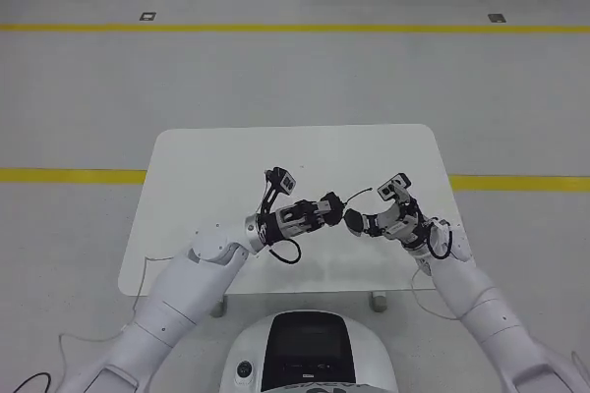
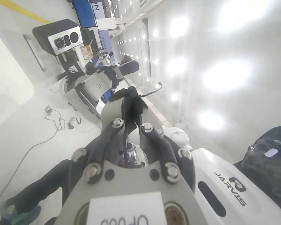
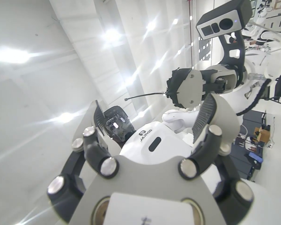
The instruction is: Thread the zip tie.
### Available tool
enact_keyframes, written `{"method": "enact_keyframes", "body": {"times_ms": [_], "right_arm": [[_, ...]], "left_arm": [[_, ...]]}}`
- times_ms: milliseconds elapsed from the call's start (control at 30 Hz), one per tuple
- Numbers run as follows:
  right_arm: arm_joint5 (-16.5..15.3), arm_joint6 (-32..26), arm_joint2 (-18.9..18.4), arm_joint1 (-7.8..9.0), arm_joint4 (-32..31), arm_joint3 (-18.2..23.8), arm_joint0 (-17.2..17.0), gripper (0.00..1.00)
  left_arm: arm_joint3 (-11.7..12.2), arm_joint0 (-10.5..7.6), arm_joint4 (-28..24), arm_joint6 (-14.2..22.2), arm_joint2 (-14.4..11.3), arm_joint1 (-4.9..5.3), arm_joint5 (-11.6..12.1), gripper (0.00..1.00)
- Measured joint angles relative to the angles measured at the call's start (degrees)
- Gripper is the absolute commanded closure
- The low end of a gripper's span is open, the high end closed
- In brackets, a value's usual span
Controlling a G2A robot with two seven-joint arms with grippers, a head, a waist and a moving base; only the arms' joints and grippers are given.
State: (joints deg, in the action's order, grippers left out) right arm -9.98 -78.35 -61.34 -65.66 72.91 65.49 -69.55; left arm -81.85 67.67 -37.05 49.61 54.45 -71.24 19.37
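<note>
The thin black plastic zip tie (image 3: 145, 95) is pinched in the left arm's jaws, which are closed tight on one end of it. The rest sticks out past the tips as a bare, slightly curved strand (image 2: 154, 91). That free length points across to the right arm's jaws, which stand wide apart with nothing between their ribbed pads (image 3: 202, 115). The strand lies just beyond those pads and clear of both. From above, the strand (image 1: 359, 195) arcs over the spot where the two wrists nearly meet, held up in the air and not touching the white rounded-corner desk (image 1: 206, 157).

The left arm (image 1: 275, 224) reaches in from the near left, its forearm angled toward the desk's middle. The right arm (image 1: 413, 228) comes in from the near right, bent so that the two sets of jaws face each other. Each wrist carries a black-and-silver camera block (image 3: 224, 22) on a bracket, standing off to the side of the gap. A yellow floor line (image 1: 59, 176) runs behind the desk.
</note>
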Motion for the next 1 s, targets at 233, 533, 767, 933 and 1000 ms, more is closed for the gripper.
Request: {"method": "enact_keyframes", "body": {"times_ms": [233,533,767,933,1000], "right_arm": [[-1.43,0.02,-0.92,-0.51,1.06,3.33,-1.87,0.00],[-0.96,-1.30,-0.92,-1.51,2.26,2.55,-1.95,0.47],[-0.59,-1.29,-1.08,-2.08,2.38,2.41,-1.91,0.59],[-0.32,-1.29,-1.11,-2.40,2.17,2.25,-1.91,0.66],[-0.06,-1.29,-1.01,-2.54,1.93,2.10,-1.84,0.65]], "left_arm": [[-0.39,0.39,-6.90,1.00,-0.99,-0.47,-1.88,1.00],[1.54,-0.70,-11.93,3.59,-1.52,-0.88,-3.44,1.00],[2.24,-1.06,-13.06,4.22,-1.97,-1.09,-3.99,1.00],[2.23,-1.05,-13.03,4.20,-1.96,-1.09,-3.97,1.00],[2.23,-1.05,-13.03,4.20,-1.96,-1.09,-3.97,1.00]]}}
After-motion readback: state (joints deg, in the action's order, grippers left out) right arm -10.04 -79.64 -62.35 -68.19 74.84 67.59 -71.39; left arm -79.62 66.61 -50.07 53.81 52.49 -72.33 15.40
